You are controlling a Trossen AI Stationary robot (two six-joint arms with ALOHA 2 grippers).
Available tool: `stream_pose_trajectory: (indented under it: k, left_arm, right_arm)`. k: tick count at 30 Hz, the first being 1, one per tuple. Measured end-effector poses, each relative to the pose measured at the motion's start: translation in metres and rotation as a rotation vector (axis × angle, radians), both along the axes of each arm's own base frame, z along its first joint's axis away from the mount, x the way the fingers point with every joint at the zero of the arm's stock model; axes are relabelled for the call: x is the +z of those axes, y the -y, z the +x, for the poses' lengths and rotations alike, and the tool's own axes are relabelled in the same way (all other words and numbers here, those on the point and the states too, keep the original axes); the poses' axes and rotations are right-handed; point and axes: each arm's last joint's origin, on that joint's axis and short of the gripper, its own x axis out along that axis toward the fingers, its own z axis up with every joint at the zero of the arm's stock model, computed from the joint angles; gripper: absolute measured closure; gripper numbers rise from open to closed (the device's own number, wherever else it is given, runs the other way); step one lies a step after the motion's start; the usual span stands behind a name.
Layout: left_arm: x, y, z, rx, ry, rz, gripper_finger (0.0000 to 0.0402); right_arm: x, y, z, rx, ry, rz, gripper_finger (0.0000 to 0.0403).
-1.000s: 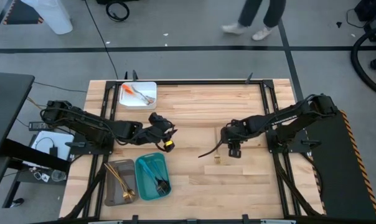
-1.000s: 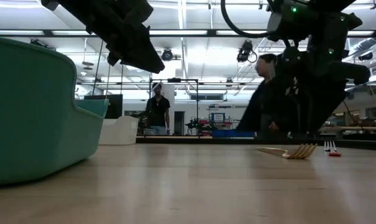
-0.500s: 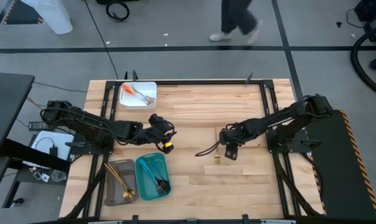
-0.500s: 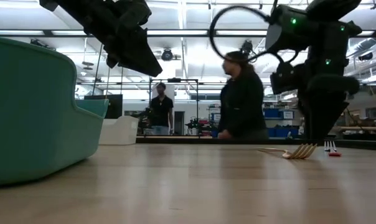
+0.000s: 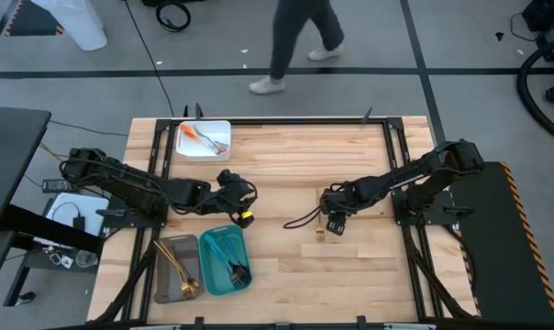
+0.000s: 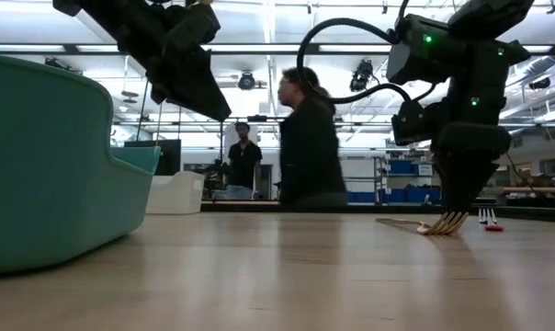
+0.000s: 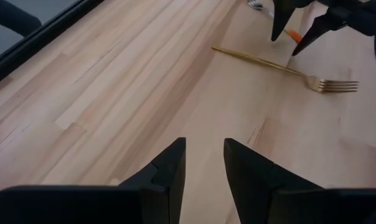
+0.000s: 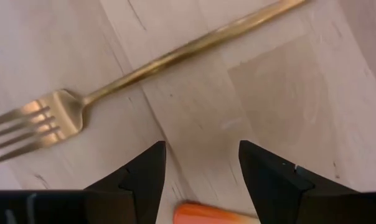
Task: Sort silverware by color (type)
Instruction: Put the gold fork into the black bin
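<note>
A gold fork lies flat on the wooden table near its middle; it also shows in the left wrist view as the gold fork. Just beside it lies an orange piece of silverware, with a silver head. My right gripper points down over this spot, open, with its fingers on either side of the orange end and close above the table. My left gripper hangs open and holding nothing above the table left of the middle.
A grey tray with gold pieces and a teal tray with teal and dark pieces stand at the near left. A white tray with orange and silver pieces stands at the far left. A person walks past beyond the table's far edge.
My right gripper has sunk toward the table and drifted a little toward the left edge, rolling about its own axis, so its fingertips now stand low beside the gold fork. The fork has stayed where it was.
</note>
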Motion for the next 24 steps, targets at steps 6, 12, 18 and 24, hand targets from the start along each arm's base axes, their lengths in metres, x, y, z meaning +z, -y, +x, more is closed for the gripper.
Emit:
stream_pose_trajectory:
  k: [6,12,18,24]
  left_arm:
    - [-0.004,0.001,-0.004,0.006,-0.045,-0.007,0.0285]
    - [-0.004,0.001,-0.004,0.008,-0.055,-0.008,0.0285]
    - [-0.004,0.001,-0.004,0.007,-0.044,-0.011,0.0285]
    - [-0.004,0.001,-0.004,0.009,-0.042,-0.013,0.0285]
  right_arm:
    - [-0.009,-0.003,-0.006,-0.07,0.036,0.006,0.0189]
    - [-0.009,-0.009,-0.008,-0.078,0.066,-0.059,0.019]
    - [0.007,-0.012,0.006,-0.081,0.145,-0.048,0.019]
    - [0.011,-0.012,0.014,-0.083,0.203,-0.062,0.019]
